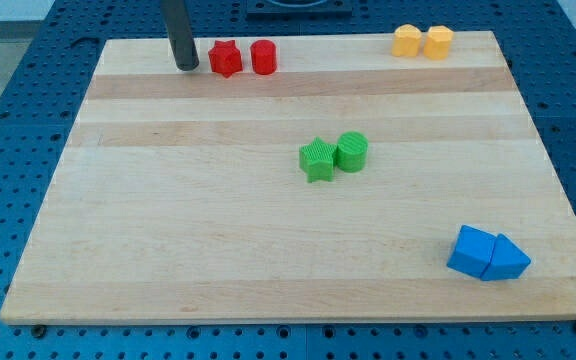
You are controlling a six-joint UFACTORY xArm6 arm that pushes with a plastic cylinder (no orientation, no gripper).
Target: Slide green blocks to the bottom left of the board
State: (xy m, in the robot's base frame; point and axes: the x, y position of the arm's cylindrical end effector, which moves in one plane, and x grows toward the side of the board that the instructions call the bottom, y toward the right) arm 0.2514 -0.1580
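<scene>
A green star block (316, 159) and a green cylinder (352, 151) lie touching side by side near the middle of the wooden board (168, 230). My tip (187, 66) rests on the board near the top edge, left of centre. It is well up and to the left of the green blocks, not touching them. It stands just left of a red star block (225, 58).
A red cylinder (263, 57) sits right of the red star. Two yellow blocks (407, 41) (438, 42) sit together at the top right. A blue cube (471, 251) and a blue triangular block (509, 260) touch at the bottom right.
</scene>
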